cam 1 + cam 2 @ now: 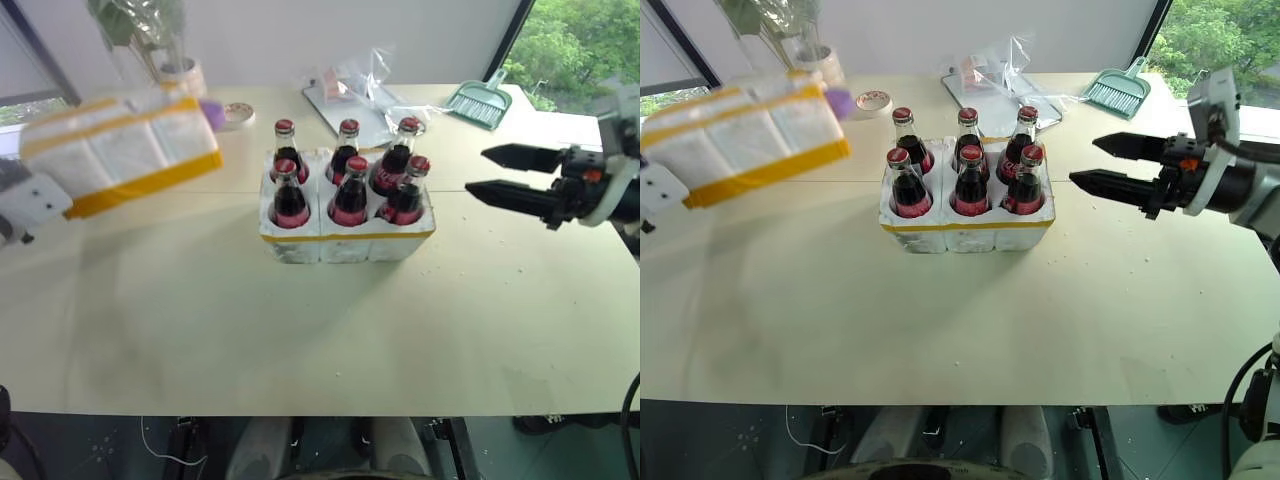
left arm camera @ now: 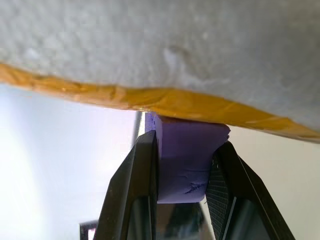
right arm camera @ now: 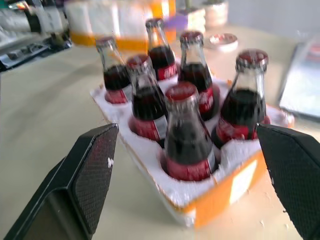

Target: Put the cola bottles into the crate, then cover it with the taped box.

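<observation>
Left hand [image 2: 182, 200] clamped on taped box [image 1: 120, 150].

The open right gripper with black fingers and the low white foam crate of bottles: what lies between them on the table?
Nothing: between the right gripper and the crate, the right eye view shows bare cream tabletop.

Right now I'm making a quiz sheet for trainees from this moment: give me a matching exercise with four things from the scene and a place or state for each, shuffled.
Things:
1. cola bottles
2. taped box
3. right gripper
4. dustpan

States:
A. lying at the table's far edge
B. held up off the table, at the left
C. standing in the crate's wells
D. jaws open, empty, beside the crate

Pairs: 1-C, 2-B, 3-D, 4-A
</observation>
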`<state>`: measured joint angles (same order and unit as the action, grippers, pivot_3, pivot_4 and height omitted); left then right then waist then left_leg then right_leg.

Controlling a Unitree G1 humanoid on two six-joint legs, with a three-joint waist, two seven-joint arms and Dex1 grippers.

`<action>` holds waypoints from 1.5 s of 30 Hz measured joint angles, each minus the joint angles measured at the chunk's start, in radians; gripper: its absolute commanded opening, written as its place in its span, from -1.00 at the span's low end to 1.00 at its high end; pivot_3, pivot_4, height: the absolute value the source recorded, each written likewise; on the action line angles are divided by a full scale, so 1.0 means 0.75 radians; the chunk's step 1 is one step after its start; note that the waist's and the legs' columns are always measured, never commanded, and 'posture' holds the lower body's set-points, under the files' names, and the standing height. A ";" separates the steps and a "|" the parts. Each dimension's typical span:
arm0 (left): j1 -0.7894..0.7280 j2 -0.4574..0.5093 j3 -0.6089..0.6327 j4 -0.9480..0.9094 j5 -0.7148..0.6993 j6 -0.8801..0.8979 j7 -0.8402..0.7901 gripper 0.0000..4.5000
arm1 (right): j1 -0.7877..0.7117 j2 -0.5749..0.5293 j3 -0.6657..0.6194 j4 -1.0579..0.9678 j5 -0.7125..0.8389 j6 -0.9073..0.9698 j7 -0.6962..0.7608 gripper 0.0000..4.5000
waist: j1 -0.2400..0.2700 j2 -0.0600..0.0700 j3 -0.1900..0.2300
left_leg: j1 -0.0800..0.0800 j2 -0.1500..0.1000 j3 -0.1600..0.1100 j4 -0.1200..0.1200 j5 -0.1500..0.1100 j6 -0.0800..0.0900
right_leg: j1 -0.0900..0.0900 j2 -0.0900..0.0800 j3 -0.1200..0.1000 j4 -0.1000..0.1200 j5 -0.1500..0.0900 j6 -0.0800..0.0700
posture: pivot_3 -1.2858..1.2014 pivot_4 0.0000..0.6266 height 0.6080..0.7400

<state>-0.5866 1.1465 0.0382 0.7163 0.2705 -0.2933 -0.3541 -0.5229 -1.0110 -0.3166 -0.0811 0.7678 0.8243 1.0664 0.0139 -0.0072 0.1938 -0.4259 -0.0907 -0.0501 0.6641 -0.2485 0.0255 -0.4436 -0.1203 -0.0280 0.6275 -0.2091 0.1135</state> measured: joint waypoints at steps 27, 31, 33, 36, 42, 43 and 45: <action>-0.348 -0.150 -0.345 -1.409 -0.031 0.940 -0.695 -0.49 | 0.196 0.086 -0.077 0.091 -0.099 -0.103 -0.132 1.00 | -0.004 0.000 0.000 | 0.001 0.001 0.003 0.004 0.001 0.001 | 0.003 0.006 0.001 0.001 0.000 0.001 | 0.03 -0.52 0.98; -0.318 -0.159 -0.369 -1.368 0.066 0.862 -0.680 -0.21 | 0.197 0.093 -0.091 0.091 -0.087 -0.093 -0.149 1.00 | -0.003 -0.001 0.000 | 0.002 0.001 0.003 0.004 0.001 0.002 | 0.003 0.006 0.001 0.001 0.000 0.001 | 0.03 -0.52 0.98; -0.308 -0.186 -0.373 -1.365 0.094 0.844 -0.677 0.13 | 0.197 0.099 -0.098 0.090 -0.075 -0.091 -0.158 1.00 | -0.003 -0.001 0.000 | 0.002 0.001 0.003 0.004 0.001 0.002 | 0.004 0.006 0.001 0.001 0.000 0.001 | 0.03 -0.52 0.98; -0.257 -0.196 -0.370 -1.368 0.118 0.839 -0.679 0.82 | 0.197 0.110 -0.100 0.089 -0.063 -0.088 -0.169 1.00 | -0.003 0.000 0.000 | 0.002 0.001 0.003 0.004 0.001 0.002 | 0.004 0.005 0.001 0.002 0.000 0.001 | 0.03 -0.52 0.98; -0.096 -0.223 -0.234 -1.392 0.054 0.940 -0.691 0.99 | 0.205 0.110 -0.110 0.088 -0.057 -0.088 -0.171 1.00 | -0.004 -0.001 0.000 | 0.002 0.001 0.003 0.004 0.001 0.002 | 0.003 0.005 0.001 0.002 0.000 0.001 | 0.03 -0.52 0.98; -0.059 -0.225 -0.182 -1.404 0.028 0.957 -0.690 0.99 | 0.208 0.110 -0.111 0.088 -0.057 -0.089 -0.170 1.00 | -0.005 -0.001 0.000 | 0.002 0.001 0.003 0.004 0.001 0.002 | 0.003 0.006 0.001 0.002 0.000 0.001 | 0.03 -0.52 0.98; -0.003 -0.228 -0.088 -1.410 -0.024 0.985 -0.690 0.99 | 0.220 0.110 -0.113 0.089 -0.059 -0.089 -0.167 1.00 | -0.004 -0.001 0.000 | 0.002 0.001 0.003 0.004 0.001 0.002 | 0.003 0.005 0.001 0.002 0.000 0.001 | 0.03 -0.52 0.98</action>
<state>-0.5888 0.9757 -0.0275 -0.3409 0.2522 0.4454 -0.8718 -0.3578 -0.9289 -0.4014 -0.0142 0.7239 0.7577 0.9411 0.0105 -0.0076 0.1941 -0.4243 -0.0898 -0.0481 0.6671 -0.2480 0.0267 -0.4411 -0.1162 -0.0275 0.6288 -0.2094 0.1139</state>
